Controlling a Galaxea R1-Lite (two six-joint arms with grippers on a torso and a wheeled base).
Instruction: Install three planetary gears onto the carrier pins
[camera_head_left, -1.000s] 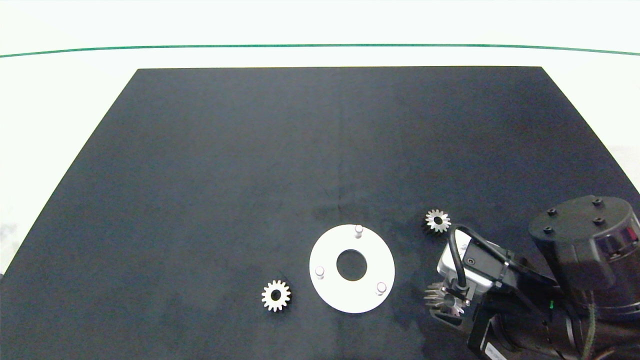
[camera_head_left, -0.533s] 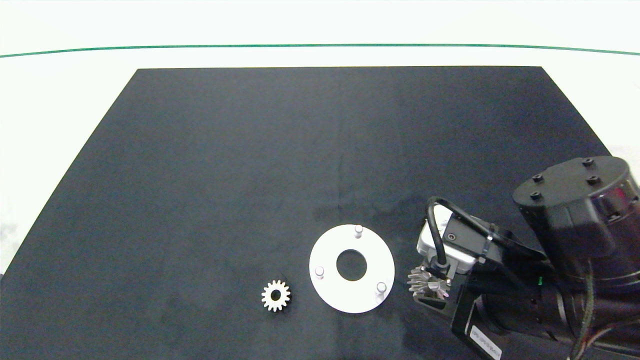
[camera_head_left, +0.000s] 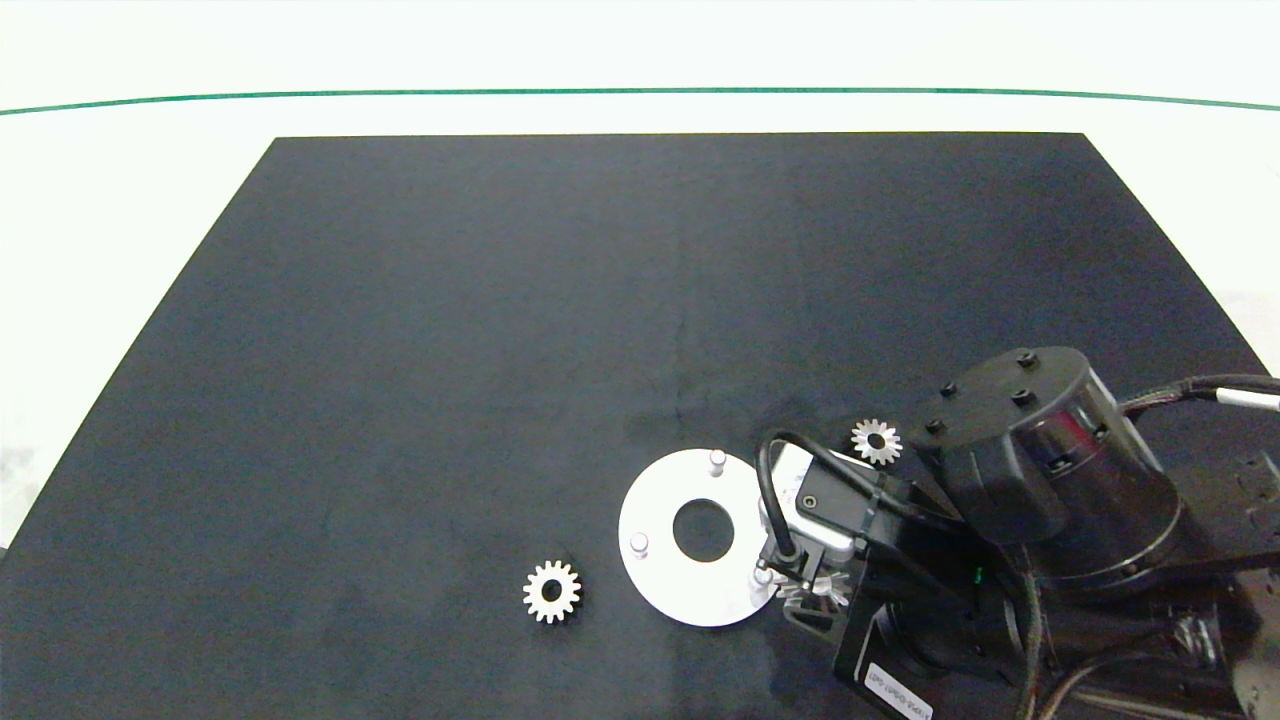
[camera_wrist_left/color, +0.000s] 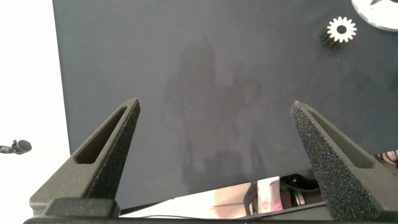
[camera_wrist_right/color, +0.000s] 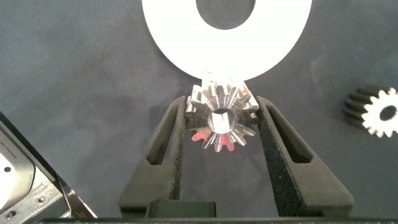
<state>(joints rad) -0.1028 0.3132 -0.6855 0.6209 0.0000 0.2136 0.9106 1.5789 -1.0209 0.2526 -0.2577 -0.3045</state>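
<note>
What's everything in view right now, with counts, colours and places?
planetary gears: three, silver; one on the mat left of the disc, one on the mat right of the disc, one in the right gripper
white disc: one, white, on the mat
carrier pins: three, silvery-white, upright on the disc, all bare
mat: one, black, on the white table
right gripper: shut on a gear at the disc's right edge
left gripper: open, over bare mat
</note>
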